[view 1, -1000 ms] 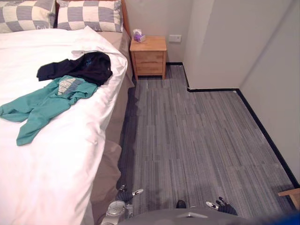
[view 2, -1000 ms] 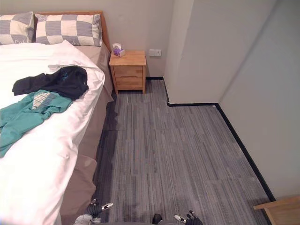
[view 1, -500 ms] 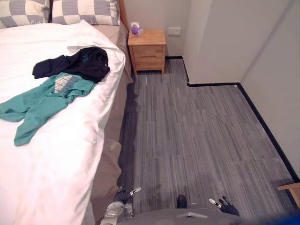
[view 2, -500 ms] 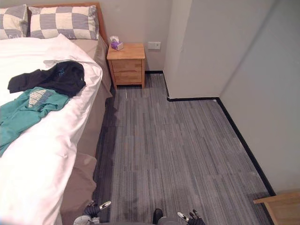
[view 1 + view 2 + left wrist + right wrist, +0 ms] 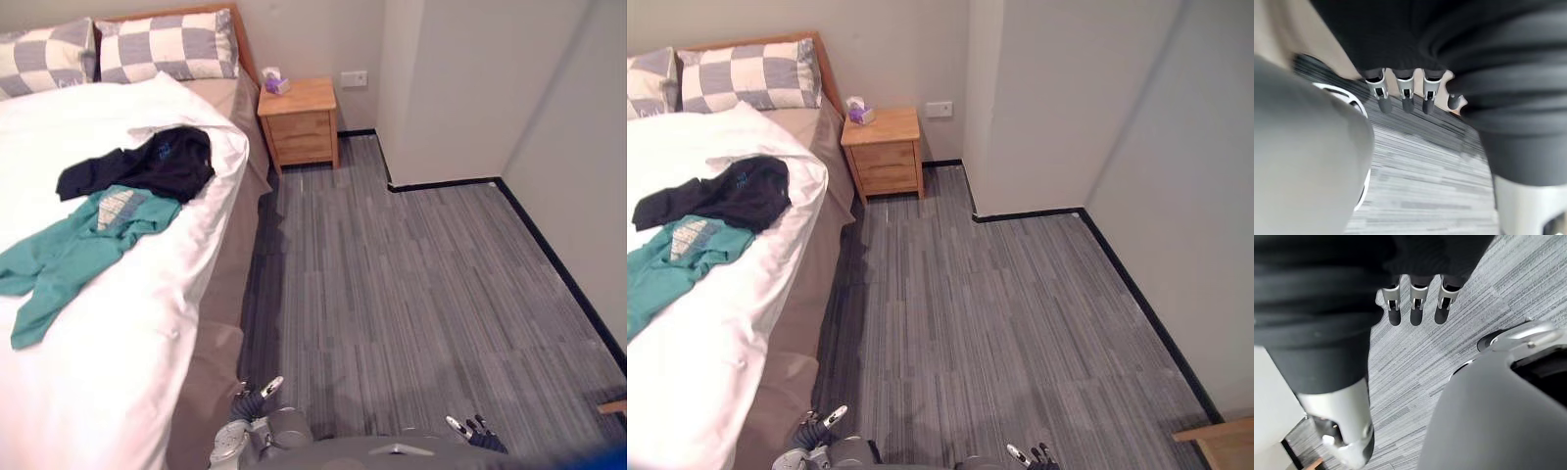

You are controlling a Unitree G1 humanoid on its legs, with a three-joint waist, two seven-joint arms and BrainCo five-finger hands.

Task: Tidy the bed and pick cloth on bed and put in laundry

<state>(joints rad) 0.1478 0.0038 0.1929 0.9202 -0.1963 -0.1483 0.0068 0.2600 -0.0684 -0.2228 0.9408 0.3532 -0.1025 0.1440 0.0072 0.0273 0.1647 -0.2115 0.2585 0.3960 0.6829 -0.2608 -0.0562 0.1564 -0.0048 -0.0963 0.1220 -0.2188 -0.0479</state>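
clothes: black garment (image 5: 147, 162) touching teal shirt (image 5: 73, 250), both on bed (image 5: 108, 343) | tissue box (image 5: 272, 82) atop nightstand (image 5: 302, 137) | left robot hand (image 5: 253, 397), right robot hand (image 5: 475, 432): fingers straight, empty, low over floor (image 5: 411, 284)

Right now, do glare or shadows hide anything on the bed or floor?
Left eye view: the white duvet glares, its folds nearly lost at the near end, yet the black top and green top stand out clearly. Right eye view: a shadow band darkens the floor along the bed, hiding nothing.
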